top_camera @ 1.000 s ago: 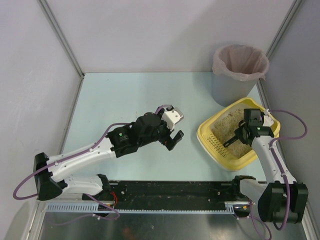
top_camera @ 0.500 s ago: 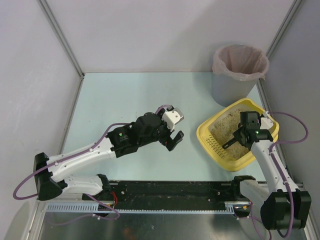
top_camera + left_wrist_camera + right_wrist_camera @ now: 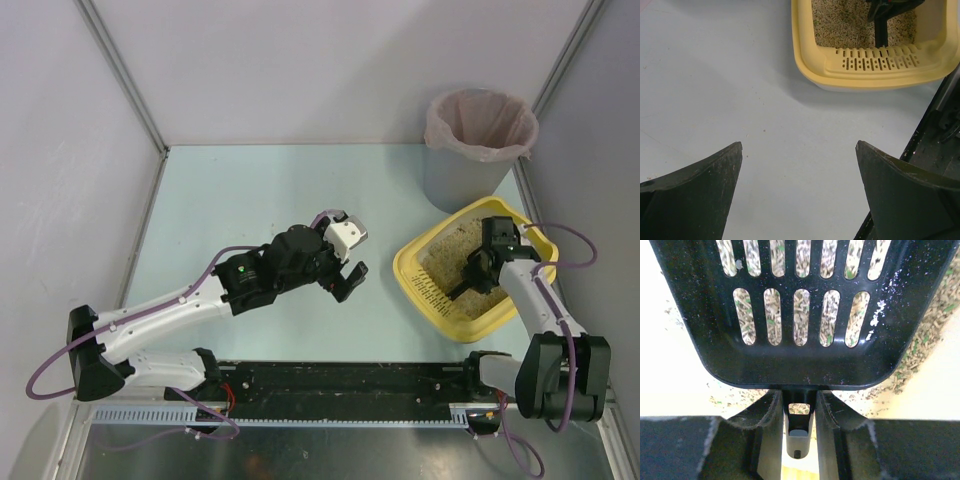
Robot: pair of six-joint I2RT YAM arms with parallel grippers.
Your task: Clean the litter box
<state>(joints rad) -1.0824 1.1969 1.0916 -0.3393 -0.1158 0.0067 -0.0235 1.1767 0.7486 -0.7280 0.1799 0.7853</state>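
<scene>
The yellow litter box (image 3: pixel 415 262) sits at the right of the table with beige litter (image 3: pixel 450 262) inside; it also shows in the left wrist view (image 3: pixel 805 55). My right gripper (image 3: pixel 487 262) is over the box, shut on the handle of a black slotted scoop (image 3: pixel 800 315). The scoop's handle end points down-left, its head up-right. Litter shows through its slots; the scoop looks empty. My left gripper (image 3: pixel 345 262) is open and empty over the table's middle, left of the box.
A grey round bin (image 3: pixel 478 148) with a pink liner stands behind the box at the back right. White walls enclose the table. A black rail (image 3: pixel 340 385) runs along the near edge.
My right wrist has shifted slightly toward the far side of the box and turned a little, with the scoop still in the litter. The left arm has not moved.
</scene>
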